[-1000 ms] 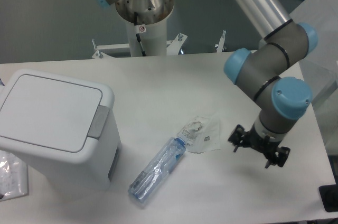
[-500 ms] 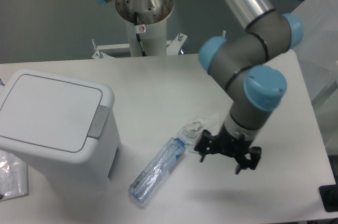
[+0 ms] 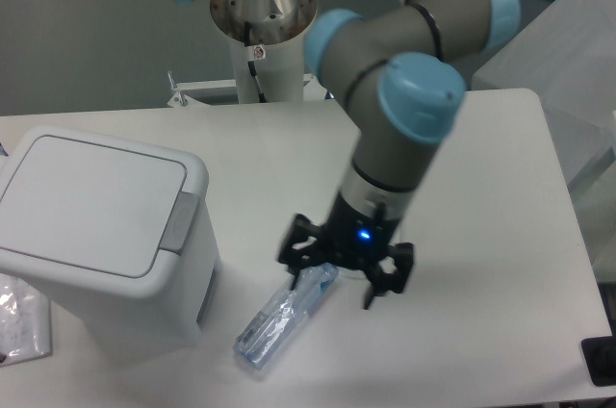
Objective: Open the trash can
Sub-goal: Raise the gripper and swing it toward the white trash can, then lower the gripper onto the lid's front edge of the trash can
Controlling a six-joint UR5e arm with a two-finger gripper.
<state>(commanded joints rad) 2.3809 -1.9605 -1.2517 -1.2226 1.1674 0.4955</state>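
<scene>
The trash can [image 3: 96,230] is a boxy white bin at the left of the table. Its flat lid [image 3: 87,201] lies closed, and a grey push tab [image 3: 180,223] sits on its right edge. My gripper [image 3: 337,278] hangs open to the right of the bin, well apart from it, with its fingers spread and nothing between them. It hovers over the cap end of a clear crushed plastic bottle [image 3: 279,317].
The clear bottle lies diagonally on the table between the bin and the gripper. A plastic bag [image 3: 19,326] lies at the far left beside the bin. The arm's base column [image 3: 262,42] stands at the back. A dark object [image 3: 602,360] sits at the right table edge.
The arm has swung left across the table, from the right side towards the bin. The gripper now hangs over the bottle and hides the small plastic wrapper seen earlier.
</scene>
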